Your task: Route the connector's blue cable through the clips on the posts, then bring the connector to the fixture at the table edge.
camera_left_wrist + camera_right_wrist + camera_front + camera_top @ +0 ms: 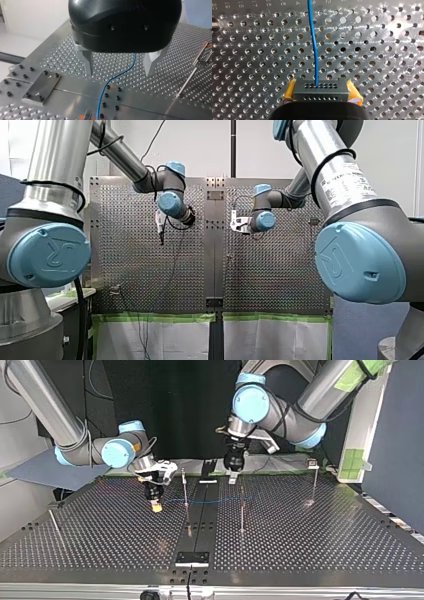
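1. Front view. My left gripper point(160, 232) hung over the table point(280, 270) just left of the centre seam, and my right gripper point(236, 224) just right of it. Their fingers were too small to read here.

2. Top view. My right gripper, entering at the view's left, sat low over the table with yellow at its tip. The blue cable point(215, 500) ran from it across the seam toward the view's right. It passed a thin post point(185, 487), but I could not tell whether it sat in that post's clip. My left gripper hovered near the far end of the seam, behind the cable's run. A dark plate point(192, 558) at the near edge, bolted across the seam, lay well apart from both grippers.

3. Left wrist view. The metal fingers point(88, 62) stood wide apart and held nothing. The cable ran along the table under the gap between them. This was probably a straddle, so that closing would pinch the cable and let it be steered. Another post point(192, 72) stood beside the gripper.

4. Right wrist view. The yellow pads point(289, 93) were closed on the two ends of the dark connector point(320, 90). The cable left the connector's face and ran straight ahead. Gripping the ends likely kept the cable exit free.
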Robot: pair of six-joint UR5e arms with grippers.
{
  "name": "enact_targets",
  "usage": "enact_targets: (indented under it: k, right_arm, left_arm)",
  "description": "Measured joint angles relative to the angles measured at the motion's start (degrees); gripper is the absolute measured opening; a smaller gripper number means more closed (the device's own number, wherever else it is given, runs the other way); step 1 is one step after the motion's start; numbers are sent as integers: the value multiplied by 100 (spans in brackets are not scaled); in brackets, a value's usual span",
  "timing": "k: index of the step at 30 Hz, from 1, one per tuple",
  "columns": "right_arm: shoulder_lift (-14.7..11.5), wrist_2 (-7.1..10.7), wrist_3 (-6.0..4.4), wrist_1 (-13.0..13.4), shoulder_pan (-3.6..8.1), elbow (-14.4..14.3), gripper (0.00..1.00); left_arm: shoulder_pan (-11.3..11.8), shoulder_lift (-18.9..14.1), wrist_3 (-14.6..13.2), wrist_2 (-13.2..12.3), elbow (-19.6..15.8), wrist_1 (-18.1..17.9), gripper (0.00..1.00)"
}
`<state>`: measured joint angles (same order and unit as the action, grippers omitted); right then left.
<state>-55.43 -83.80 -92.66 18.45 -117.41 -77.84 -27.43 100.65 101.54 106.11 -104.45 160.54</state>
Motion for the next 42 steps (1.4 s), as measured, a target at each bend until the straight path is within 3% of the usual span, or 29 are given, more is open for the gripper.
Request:
enact_targets:
  k: [16,26,37,42]
  right_arm:
    - [2,3,0,4,-2,0,0]
    - [1,3,0,-6,-19,0,0]
    - [0,4,0,-32,-33,-1,0]
    - [0,4,0,-33,-34,-1,0]
  left_arm:
    - [-653,522,-317,727,700,32,100]
    - [-674,969,-458,1216,995,15,100]
    - [-616,1019,-585,1794,1266,-32,100]
    - [-604,1036,-607,1892,1308,-39,100]
